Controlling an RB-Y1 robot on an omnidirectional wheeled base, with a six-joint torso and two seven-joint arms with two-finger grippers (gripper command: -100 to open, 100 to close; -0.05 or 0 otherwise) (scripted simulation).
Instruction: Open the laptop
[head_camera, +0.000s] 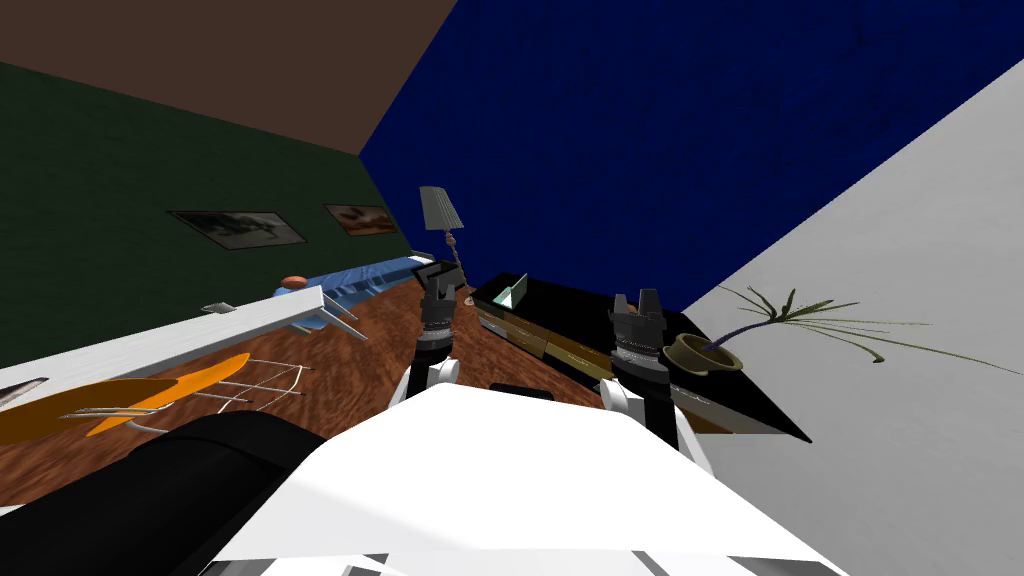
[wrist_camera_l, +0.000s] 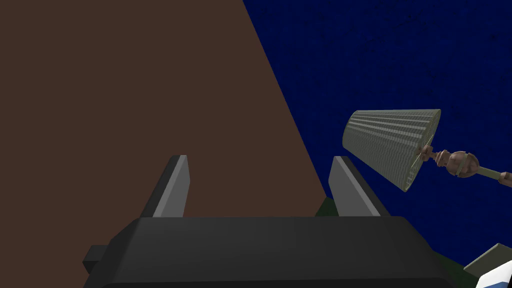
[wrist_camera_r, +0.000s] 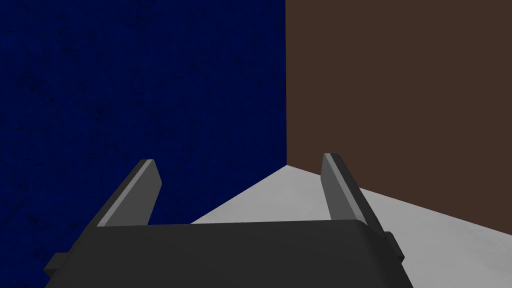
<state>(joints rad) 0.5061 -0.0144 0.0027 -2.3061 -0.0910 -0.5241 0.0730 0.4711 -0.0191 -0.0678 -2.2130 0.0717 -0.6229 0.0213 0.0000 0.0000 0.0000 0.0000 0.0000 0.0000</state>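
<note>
Laptop (head_camera: 511, 293): on the black sideboard (head_camera: 565, 308), far end
Left gripper (wrist_camera_l: 260, 160): fingers apart, empty, just left of sideboard
Right gripper (wrist_camera_r: 240, 162): fingers apart, empty, over sideboard

Two wall pictures (head_camera: 238, 228) (head_camera: 360, 219), one lamp (head_camera: 440, 208), one plant (head_camera: 705, 353).

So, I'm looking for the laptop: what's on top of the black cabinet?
On the black cabinet, a pale wedge-shaped thing, possibly the laptop, sits toward the far end; a potted plant stands nearer. The right gripper covers part between them.
</note>
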